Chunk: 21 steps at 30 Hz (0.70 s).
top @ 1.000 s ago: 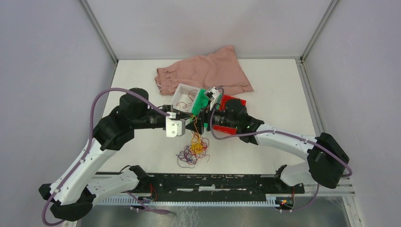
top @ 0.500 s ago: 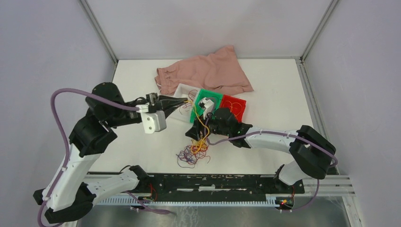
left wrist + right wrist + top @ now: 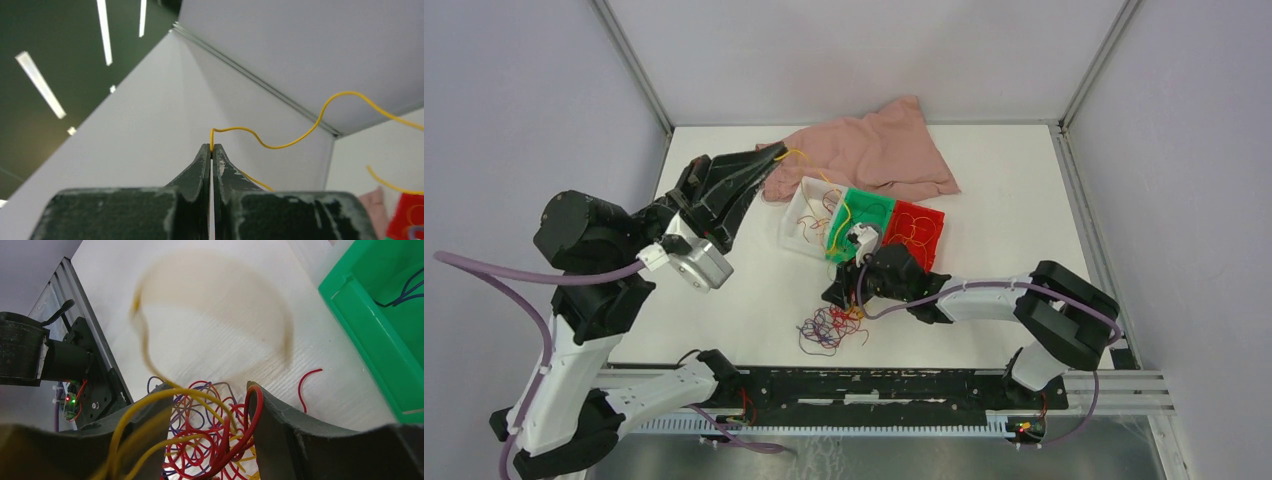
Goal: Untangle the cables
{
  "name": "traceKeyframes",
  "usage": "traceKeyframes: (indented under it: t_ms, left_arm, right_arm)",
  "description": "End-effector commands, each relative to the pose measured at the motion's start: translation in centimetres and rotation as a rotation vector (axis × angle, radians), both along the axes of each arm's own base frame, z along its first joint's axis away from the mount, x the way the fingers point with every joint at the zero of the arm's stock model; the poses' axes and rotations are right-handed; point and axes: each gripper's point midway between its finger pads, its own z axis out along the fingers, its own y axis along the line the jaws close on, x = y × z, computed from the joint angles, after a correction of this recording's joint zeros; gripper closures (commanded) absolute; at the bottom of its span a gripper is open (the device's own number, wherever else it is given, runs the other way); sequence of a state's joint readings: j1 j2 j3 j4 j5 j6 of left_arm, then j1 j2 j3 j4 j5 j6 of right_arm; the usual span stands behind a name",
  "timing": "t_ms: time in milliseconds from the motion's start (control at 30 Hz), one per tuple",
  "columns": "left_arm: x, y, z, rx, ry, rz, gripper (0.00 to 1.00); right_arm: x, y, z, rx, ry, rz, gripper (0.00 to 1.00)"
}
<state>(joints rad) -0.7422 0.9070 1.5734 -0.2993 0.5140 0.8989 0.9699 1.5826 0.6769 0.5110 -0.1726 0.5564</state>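
Observation:
The cables (image 3: pixel 829 328) lie as a red, yellow and purple clump near the table's front. My right gripper (image 3: pixel 844 295) sits low at the clump's far edge. In the right wrist view its jaws (image 3: pixel 210 387) stand apart, and the cables (image 3: pixel 215 440) run loosely between them. A red loop hooks over one fingertip (image 3: pixel 255 392). My left gripper (image 3: pixel 776 150) is raised toward the back left, shut on one yellow cable (image 3: pixel 836 222) that trails down past the trays to the clump. The left wrist view shows its tips (image 3: pixel 211 146) pinching that yellow cable (image 3: pixel 290 145).
A pink cloth (image 3: pixel 874 150) lies at the back. In front of it stand a white tray (image 3: pixel 796 222), a green tray (image 3: pixel 864 195) and a red tray (image 3: pixel 919 228), each with cable pieces inside. A short red piece (image 3: pixel 305 382) lies loose by the green tray (image 3: pixel 370 335).
My left arm has swung up and back to the left, drawing the yellow cable out of the clump. My right gripper has dropped onto the clump and its jaws have narrowed.

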Motion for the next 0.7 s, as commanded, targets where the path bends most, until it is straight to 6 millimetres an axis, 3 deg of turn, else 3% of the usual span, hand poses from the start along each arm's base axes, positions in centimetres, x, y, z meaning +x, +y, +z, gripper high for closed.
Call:
traceKeyframes:
  t_ms: [0,400,667]
  left_arm:
    - [-0.6,2.4,6.8,-0.191,-0.298,0.114,0.97]
    - [-0.3,6.4,15.2,-0.495,-0.617,0.353,0.97]
    - [-0.7,7.7,18.6,-0.607,-0.689,0.398,0.97]
  right_arm:
    - [0.0,0.7,0.9,0.039,-0.038,-0.009,0.37]
    - [-1.9,1.3,1.3,0.027,-0.067,0.047,0.28]
    - [-2.3,1.1,1.4,0.028,-0.094,0.051,0.19]
